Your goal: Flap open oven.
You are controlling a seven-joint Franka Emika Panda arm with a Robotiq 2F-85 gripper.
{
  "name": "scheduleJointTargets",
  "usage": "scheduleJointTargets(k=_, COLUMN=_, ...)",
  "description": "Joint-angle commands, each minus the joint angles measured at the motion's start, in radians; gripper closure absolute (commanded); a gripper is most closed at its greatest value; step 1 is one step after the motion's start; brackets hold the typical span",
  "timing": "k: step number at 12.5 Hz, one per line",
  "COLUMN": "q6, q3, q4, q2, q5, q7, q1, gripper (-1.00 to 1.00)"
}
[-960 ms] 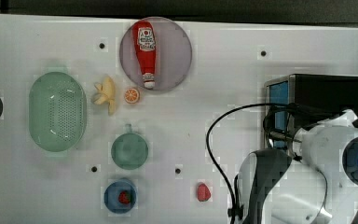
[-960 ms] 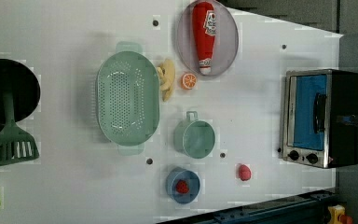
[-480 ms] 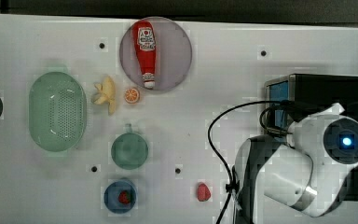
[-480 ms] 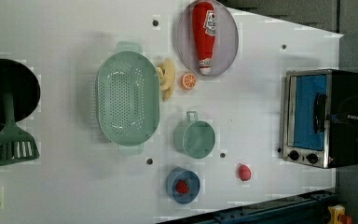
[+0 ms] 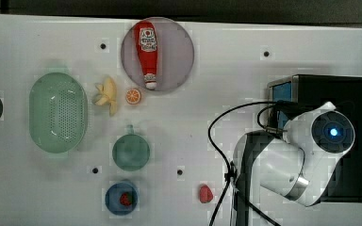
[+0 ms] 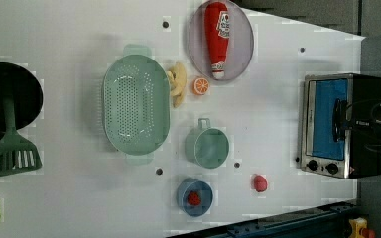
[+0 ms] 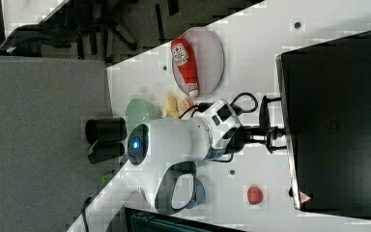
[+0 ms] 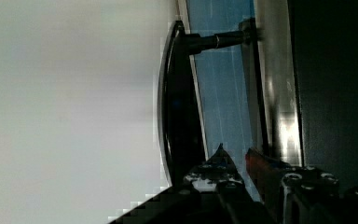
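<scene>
Well, I can read no brand: the ketchup bottle (image 6: 218,37) has a label whose writing I can't make out, and the oven (image 6: 340,125) carries a small red triangle mark at one front corner. The oven stands at the left view's right edge of the white table (image 6: 79,29), its door shut. My gripper (image 8: 235,163) sits at the dark bar handle (image 8: 177,100), one finger just behind the bar, jaws slightly apart; I cannot tell whether they pinch it. In the top view the arm (image 5: 306,150) covers much of the oven. Well apart lie a green colander (image 6: 136,111), a teal cup (image 6: 207,147) and a strawberry (image 6: 260,183).
</scene>
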Motion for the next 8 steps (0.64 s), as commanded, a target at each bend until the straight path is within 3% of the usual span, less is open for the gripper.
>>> scheduleJointTargets(k=1, q6=0.009, q3=0.020, q4=0.003, q2=-0.004, q5=0.004, q7=-0.034, q1=0.012, gripper=0.65)
scheduleJointTargets(k=4, q6=0.005, q3=0.052, q4=-0.008, q2=0.000, q5=-0.016, q7=-0.007, q1=0.025, gripper=0.65)
scheduleJointTargets(k=8, q6=0.001, q3=0.106, q4=-0.033, q2=0.008, q5=-0.192, q7=0.179, q1=0.060, gripper=0.65)
